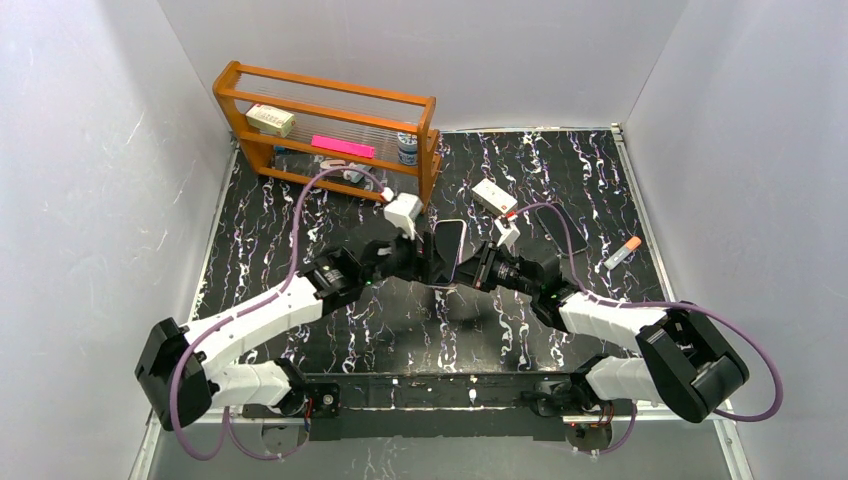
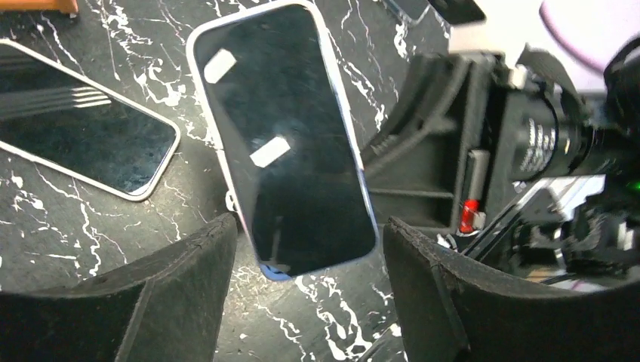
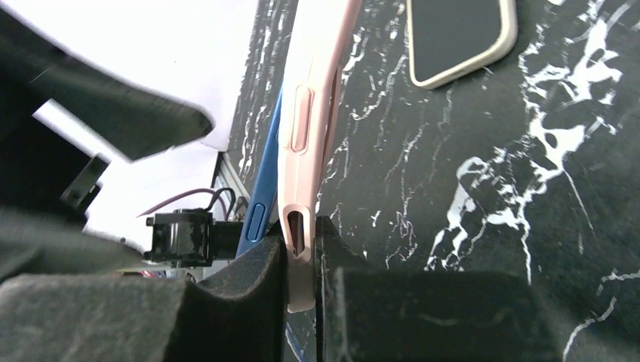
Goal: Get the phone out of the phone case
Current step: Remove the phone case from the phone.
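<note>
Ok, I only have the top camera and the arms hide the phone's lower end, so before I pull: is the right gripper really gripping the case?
Observer: Yes. In the right wrist view the right gripper is shut on the side edge of the pink case.
Operator: Is the phone out of the case at all?
Observer: Partly. Along that side, the edge of the blue phone stands apart from the case wall.
Operator: And the left gripper?
Observer: The left gripper is open. In the left wrist view its jaws stand on either side of the phone's lower end, with a gap on each side.
</note>
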Robot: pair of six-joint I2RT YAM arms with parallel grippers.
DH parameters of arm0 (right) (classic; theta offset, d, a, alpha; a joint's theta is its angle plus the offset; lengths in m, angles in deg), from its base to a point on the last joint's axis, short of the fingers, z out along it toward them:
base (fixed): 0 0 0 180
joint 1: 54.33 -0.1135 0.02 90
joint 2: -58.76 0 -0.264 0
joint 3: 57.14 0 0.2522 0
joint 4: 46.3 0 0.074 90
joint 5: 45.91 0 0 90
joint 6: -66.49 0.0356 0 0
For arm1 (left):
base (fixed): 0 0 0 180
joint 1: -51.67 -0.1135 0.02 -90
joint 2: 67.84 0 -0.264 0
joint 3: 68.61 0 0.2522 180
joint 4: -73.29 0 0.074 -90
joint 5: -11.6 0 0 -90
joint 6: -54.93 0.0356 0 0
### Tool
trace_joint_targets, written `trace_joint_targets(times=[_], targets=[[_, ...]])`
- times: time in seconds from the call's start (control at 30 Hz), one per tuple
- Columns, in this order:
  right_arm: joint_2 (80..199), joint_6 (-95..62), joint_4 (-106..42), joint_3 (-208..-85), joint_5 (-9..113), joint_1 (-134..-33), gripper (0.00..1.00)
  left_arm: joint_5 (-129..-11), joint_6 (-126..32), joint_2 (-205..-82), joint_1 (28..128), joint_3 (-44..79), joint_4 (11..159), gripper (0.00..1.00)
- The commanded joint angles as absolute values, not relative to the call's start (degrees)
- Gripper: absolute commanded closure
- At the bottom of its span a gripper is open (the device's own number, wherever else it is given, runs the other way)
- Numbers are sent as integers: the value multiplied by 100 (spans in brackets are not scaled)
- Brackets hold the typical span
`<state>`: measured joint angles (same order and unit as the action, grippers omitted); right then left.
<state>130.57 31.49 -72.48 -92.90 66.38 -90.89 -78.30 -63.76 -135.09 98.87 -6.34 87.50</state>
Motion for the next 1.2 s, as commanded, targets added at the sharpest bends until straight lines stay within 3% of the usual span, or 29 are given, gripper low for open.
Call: trace_joint_targets(times=[0.0,0.4,0.83,1.17], targets=[[12845,3440,-6898,-9692,6326,-9133,99,-9144,-5319,-13719,10642,-171,9453,31],[12803,3795,-6541,-9768,6317,-9126,99,-10822,-4329,-14770,11849,618,9848,34],[12749,3912,-6479,-9818,6378,-9133,99,-11526,-3782,-15284,12169,765,9926,58],[12784,4092,-6629,-9841,6572,-9133,99,-11742,-3585,-15604,12310,786,10049,58]])
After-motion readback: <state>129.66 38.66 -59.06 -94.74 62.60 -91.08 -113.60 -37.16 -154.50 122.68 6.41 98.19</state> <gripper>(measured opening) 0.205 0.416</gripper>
